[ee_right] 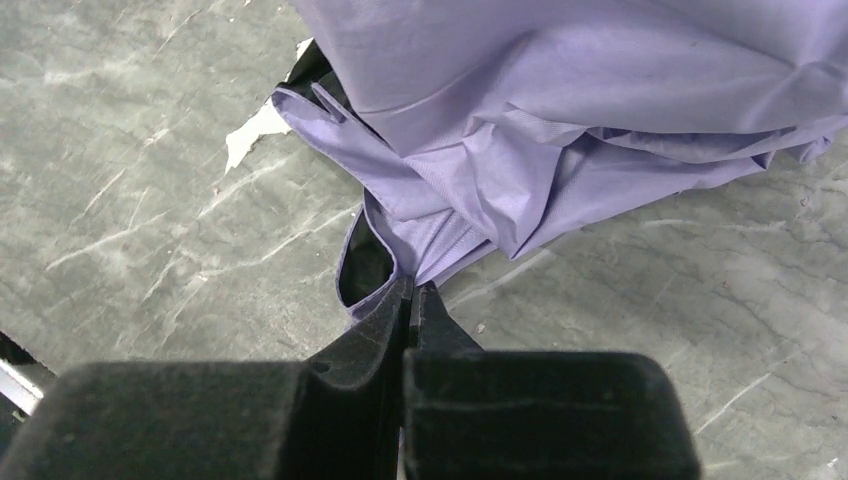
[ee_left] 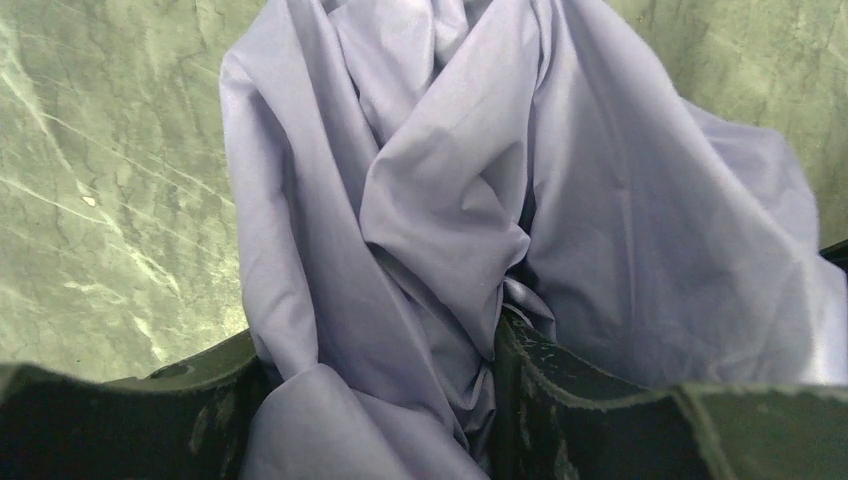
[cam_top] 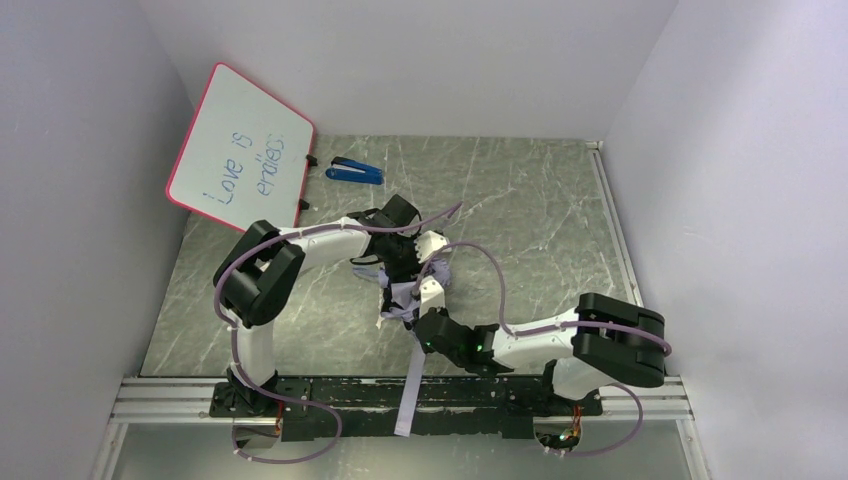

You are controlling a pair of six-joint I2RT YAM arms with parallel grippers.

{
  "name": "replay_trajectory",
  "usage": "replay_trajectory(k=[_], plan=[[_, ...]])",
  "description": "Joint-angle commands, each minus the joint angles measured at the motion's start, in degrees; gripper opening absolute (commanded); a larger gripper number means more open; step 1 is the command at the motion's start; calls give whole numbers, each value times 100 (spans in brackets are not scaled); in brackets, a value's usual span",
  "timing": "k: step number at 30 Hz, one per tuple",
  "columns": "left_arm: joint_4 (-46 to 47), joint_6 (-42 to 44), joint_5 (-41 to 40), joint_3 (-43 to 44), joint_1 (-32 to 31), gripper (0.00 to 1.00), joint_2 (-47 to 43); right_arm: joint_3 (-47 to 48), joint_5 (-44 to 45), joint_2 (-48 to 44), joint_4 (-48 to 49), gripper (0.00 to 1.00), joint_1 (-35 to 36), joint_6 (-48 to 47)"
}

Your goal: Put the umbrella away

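umbrella [ee_left: 450, 200] gripped by left end effector [ee_left: 375, 360], hem pinched by right end effector [ee_right: 410, 290]

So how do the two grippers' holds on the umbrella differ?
The left gripper stands wide, a thick bunch of the umbrella fabric filling its jaws; the right gripper is shut tight, pinching only a thin edge. The left gripper holds from the far side, the right gripper from the near side. Both touch lilac cloth.

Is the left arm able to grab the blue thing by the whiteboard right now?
Probably not yet. Bare table leads to the blue thing, but the left end effector is gripping umbrella fabric, so it's busy.
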Motion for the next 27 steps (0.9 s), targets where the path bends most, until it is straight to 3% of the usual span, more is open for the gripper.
replay_trajectory(k=[1,12,22,27], plan=[[291,-92,-1418,-131,312,11,526,3,-1583,106,-198,0,629,45],[497,158,-1440,-359,298,8,400,205,-521,67,-858,1,689,117],[669,679,-1192,-731,165,7,96,142,-51,-456,-1190,28,572,-18],[783,784,-1250,-830,107,6,30,75,560,-1300,-1499,40,538,25]])
